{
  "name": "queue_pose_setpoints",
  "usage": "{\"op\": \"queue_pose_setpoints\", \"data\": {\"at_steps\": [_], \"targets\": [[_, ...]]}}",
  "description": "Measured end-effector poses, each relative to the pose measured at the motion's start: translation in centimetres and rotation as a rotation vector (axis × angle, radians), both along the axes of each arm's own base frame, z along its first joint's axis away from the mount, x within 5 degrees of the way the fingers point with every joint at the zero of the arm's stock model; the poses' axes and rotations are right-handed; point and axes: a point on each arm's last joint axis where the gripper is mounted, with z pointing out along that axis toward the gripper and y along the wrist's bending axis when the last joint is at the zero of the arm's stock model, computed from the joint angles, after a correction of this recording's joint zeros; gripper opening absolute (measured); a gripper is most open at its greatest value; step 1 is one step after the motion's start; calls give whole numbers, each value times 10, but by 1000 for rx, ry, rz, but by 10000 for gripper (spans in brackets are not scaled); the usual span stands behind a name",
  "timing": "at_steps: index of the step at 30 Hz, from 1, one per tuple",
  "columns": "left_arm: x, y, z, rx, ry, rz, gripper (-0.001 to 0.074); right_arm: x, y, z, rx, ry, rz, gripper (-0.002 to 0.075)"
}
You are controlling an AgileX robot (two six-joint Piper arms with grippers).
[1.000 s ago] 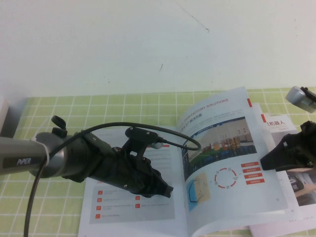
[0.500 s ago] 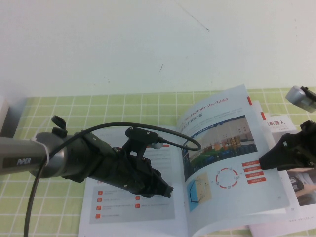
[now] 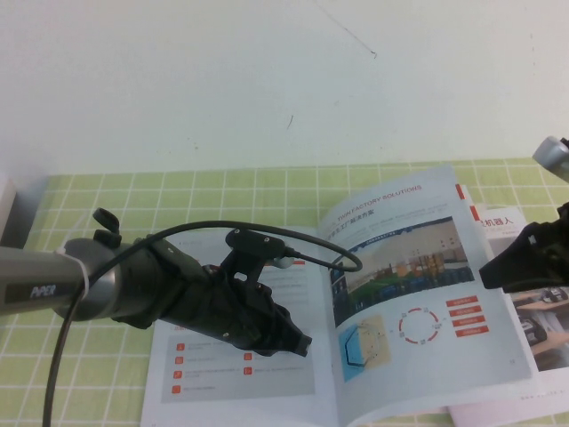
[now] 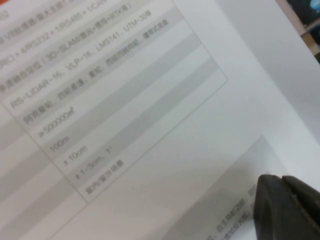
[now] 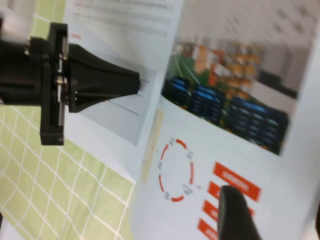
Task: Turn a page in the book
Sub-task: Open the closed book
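Note:
The book [image 3: 222, 378] lies open on the green checked cloth. My left gripper [image 3: 302, 345] is shut, its tip resting on the left-hand page with grey table rows [image 4: 100, 100]; it also shows in the left wrist view [image 4: 282, 197] and the right wrist view [image 5: 135, 82]. The page [image 3: 400, 267] headed "TWIN FACTORY SOLUTIONS" arches slightly above the right half. My right gripper [image 3: 489, 274] is open at this page's outer edge. In the right wrist view [image 5: 275, 200] one of its fingers [image 5: 235, 210] hangs over the red labels beside the red ring diagram [image 5: 175, 170].
Another booklet [image 3: 507, 222] with an office photo lies under the book at the right. The green checked cloth [image 3: 89, 356] covers the table, with a white wall [image 3: 267, 80] behind. The left arm and its cable [image 3: 133, 285] cross the book's left side.
The right gripper has moved to the right, and the lifted page has sunk lower and flatter, towards the right. The left arm has not moved.

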Motion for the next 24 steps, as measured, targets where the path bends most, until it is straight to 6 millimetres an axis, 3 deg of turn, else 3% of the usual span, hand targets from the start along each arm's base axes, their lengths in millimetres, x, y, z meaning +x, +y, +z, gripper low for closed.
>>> {"op": "queue_pose_setpoints", "data": {"at_steps": [12, 18, 24], "targets": [[1, 0, 0, 5, -6, 5, -4, 3, -4, 7, -3, -13, 14, 339], [1, 0, 0, 6, -6, 4, -4, 4, -9, 2, -85, -21, 10, 339], [1, 0, 0, 6, -6, 4, -4, 9, -10, -21, -84, 47, 18, 349]]}}
